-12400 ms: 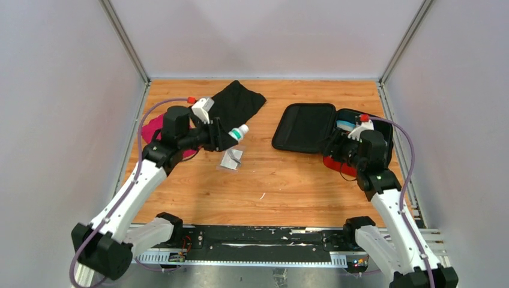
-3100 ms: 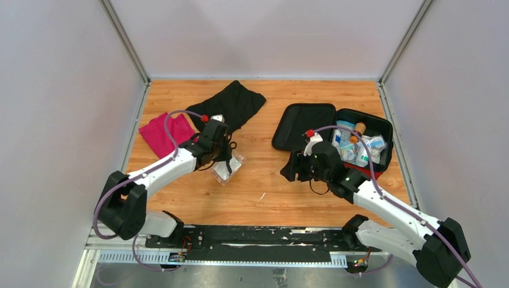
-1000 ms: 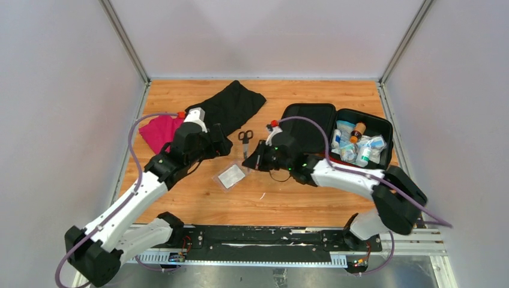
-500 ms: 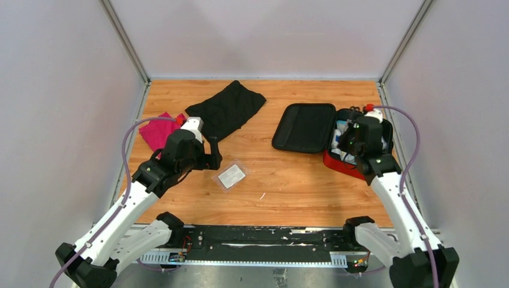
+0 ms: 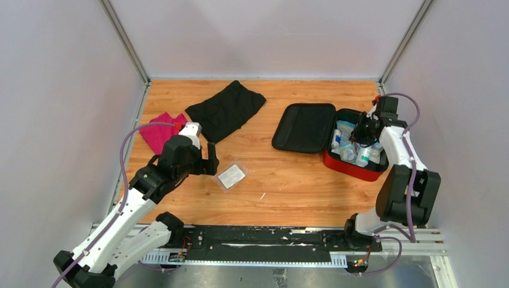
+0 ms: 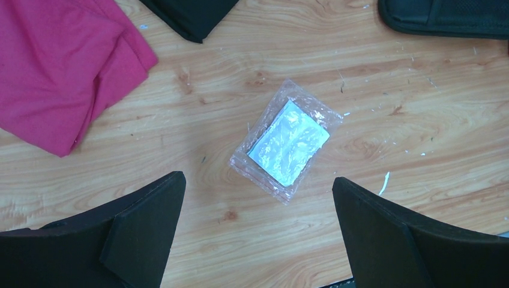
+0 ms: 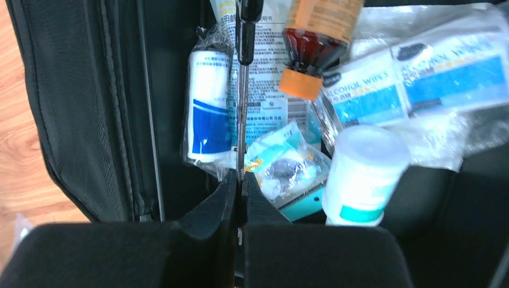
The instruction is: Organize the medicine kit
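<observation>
The medicine kit point(image 5: 351, 168) lies open at the right, a red case with a black lid point(image 5: 304, 127) flat beside it. My right gripper point(image 5: 363, 129) hangs over the kit's tray, shut on a pair of scissors point(image 7: 242, 108). The blade runs straight out from the jaws point(image 7: 241, 180) and the black handle points away. Below it lie a white bottle point(image 7: 363, 174), an amber bottle point(image 7: 315, 42), wipe packets point(image 7: 414, 78) and a gauze roll point(image 7: 207, 114). My left gripper point(image 6: 257, 183) is open above a clear plastic packet point(image 6: 288, 144) on the wood, holding nothing.
A black cloth point(image 5: 227, 107) lies at the back centre-left. A magenta cloth point(image 5: 159, 131) sits by the left wall, just behind my left arm. Grey walls close in the table on three sides.
My right arm has carried the scissors from the table's middle to over the kit's tray. The left gripper has drawn back slightly towards the packet and opened fully.
</observation>
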Controlling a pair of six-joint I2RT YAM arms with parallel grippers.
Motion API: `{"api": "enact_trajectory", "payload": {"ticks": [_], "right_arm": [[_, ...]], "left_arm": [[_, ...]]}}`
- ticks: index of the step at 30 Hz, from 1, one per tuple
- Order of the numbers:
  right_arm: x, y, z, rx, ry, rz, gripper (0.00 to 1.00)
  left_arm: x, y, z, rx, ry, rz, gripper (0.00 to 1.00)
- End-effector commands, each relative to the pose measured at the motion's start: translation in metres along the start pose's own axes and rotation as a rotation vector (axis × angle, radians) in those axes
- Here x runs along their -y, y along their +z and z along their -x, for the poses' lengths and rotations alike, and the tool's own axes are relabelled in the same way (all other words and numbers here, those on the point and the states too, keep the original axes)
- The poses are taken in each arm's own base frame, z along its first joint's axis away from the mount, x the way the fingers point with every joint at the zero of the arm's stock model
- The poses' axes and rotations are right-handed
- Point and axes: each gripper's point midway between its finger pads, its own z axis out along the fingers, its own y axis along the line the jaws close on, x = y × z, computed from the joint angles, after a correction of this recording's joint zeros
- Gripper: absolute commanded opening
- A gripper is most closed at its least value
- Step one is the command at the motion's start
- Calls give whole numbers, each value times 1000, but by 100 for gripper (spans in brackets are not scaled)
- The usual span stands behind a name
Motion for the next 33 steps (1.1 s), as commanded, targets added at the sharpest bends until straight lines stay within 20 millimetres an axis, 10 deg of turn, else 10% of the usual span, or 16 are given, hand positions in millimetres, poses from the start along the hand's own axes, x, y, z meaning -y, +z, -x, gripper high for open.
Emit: {"api": "enact_trajectory", "payload": {"ticks": [1, 8, 17, 21, 25, 33], "right_arm": [[-11, 11, -8, -123, 42, 170, 5], [12, 28, -17, -206, 102, 71, 36], [32, -49, 31, 83, -2, -167, 47], [-7, -75, 42, 194, -145, -107, 47], [-87, -82, 35, 326, -533, 12, 47], [-199, -72, -33, 627, -1293, 294, 46]], "left_arm": [[0, 0, 0, 13, 19, -8, 100], [1, -2, 1, 24, 17, -14, 100], [3, 1, -1, 13, 18, -22, 100], [4, 1, -1, 13, 15, -28, 100], [6, 1, -1, 16, 9, -40, 100], [8, 0, -1, 26, -29, -51, 100]]}}
